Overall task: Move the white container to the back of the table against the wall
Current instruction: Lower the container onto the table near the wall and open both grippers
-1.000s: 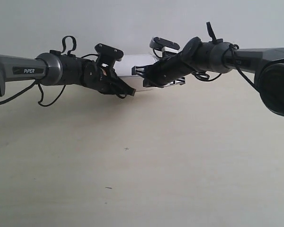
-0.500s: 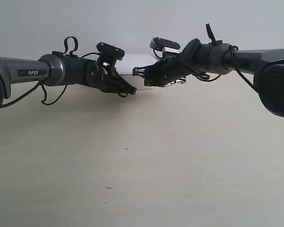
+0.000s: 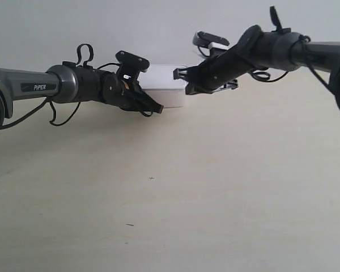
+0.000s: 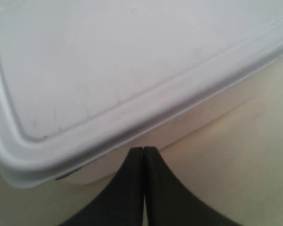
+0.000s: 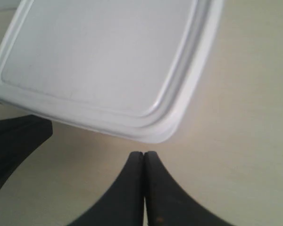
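Exterior view. Container (image 3: 165, 90): white rectangular box with rounded corners and a flat lid. It sits at the far edge of the table (image 3: 215, 187), at the foot of the wall (image 3: 158, 28). Cannot tell whether it touches the wall. The arm at the exterior view's left (image 3: 62, 85) is glossy grey and black with loose cables, and its black tip meets the container's near side. The arm at the exterior view's right (image 3: 272, 48) is held higher, its tip by the container's other end at lid level. Jaw state is not readable from here.

Left wrist view. Left gripper (image 4: 144, 153): jaws pressed together with no gap, gripping nothing. The tips rest against the container's side wall, just under the lid (image 4: 108, 61). The lid is matte white plastic with faint scuffs and a raised, grooved rim.

Right wrist view. Right gripper (image 5: 144, 155): jaws together, empty. The tips are just short of the container's rounded corner, with bare table between. The table is pale beige with a faint grain. A blurred black shape (image 5: 14, 141) lies beside the container.
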You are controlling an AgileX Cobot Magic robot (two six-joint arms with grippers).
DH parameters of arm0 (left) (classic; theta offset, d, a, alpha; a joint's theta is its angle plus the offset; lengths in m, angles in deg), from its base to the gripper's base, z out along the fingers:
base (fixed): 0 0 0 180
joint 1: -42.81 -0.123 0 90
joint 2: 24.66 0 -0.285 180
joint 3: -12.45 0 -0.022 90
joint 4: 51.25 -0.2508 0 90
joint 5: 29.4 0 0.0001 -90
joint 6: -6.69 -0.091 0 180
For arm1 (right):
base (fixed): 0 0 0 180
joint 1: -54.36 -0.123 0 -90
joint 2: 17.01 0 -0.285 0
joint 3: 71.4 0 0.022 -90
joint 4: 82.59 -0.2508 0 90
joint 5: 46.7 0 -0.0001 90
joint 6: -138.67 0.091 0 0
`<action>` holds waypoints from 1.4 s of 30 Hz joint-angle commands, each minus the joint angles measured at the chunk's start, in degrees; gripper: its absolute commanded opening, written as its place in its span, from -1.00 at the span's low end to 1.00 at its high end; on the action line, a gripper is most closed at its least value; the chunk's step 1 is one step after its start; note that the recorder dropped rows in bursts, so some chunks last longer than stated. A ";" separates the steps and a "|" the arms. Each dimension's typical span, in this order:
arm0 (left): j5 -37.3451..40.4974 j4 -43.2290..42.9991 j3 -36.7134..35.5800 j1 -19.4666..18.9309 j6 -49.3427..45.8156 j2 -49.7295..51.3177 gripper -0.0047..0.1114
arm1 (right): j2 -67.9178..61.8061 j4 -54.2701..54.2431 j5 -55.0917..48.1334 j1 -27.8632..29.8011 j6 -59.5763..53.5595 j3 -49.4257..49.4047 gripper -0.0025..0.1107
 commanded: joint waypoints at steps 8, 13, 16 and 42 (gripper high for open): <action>1.78 -0.14 0.37 0.31 -1.22 -1.28 -0.92 | 2.65 0.85 -8.41 3.00 1.39 0.48 -0.96; 9.22 -0.26 -4.53 -2.69 -6.08 -8.05 -0.92 | 2.65 0.85 -3.64 -1.16 0.38 0.48 -0.96; 7.15 -0.26 -11.22 -3.08 -8.50 -13.04 -0.92 | 2.51 0.85 -1.96 -1.60 0.38 0.48 -0.96; -7.55 -0.26 -25.86 -3.22 -8.50 -20.50 -0.92 | -3.38 -7.72 8.09 -1.60 -4.68 0.48 -0.96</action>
